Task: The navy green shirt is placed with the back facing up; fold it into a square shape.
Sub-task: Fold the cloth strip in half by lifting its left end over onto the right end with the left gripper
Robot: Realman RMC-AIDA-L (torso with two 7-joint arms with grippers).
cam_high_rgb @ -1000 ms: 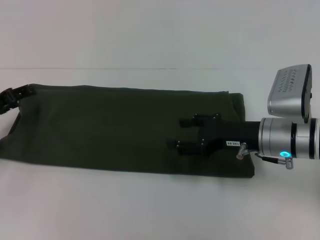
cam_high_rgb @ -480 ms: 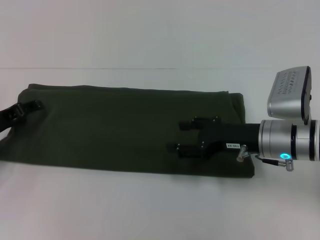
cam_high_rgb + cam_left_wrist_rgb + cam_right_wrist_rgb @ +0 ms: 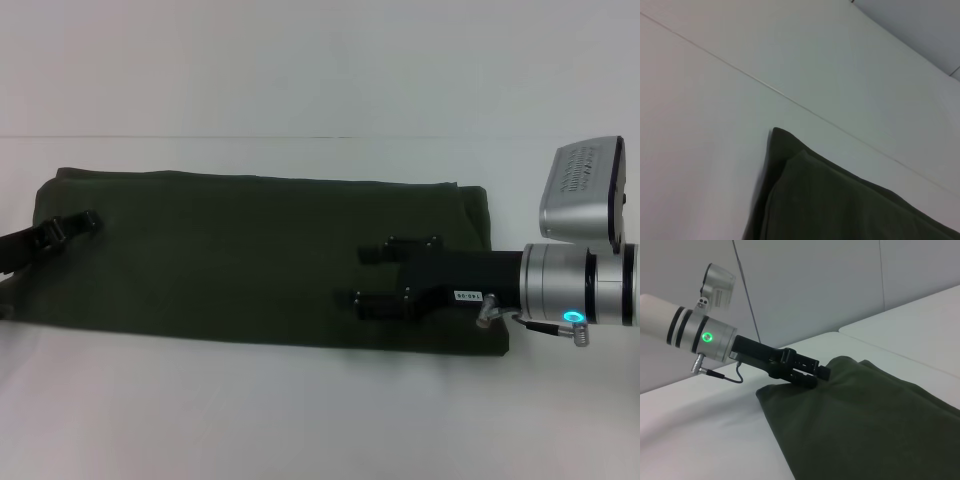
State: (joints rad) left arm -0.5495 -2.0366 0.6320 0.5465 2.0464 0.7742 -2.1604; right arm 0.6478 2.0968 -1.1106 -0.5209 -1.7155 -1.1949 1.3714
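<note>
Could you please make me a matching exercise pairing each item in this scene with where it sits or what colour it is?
Column 1:
1. navy green shirt
2. left pincer
3. right pincer
4. table

Column 2:
A. over the shirt's left end
B. white, under everything
C. dark olive, folded into a long band
D. over the shirt's right part, fingers spread

Pairs: 1-C, 2-A, 3-D, 4-B

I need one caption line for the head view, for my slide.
Navy green shirt folded into a long band on the white table; left tool at its left end, right tool open above it.
</note>
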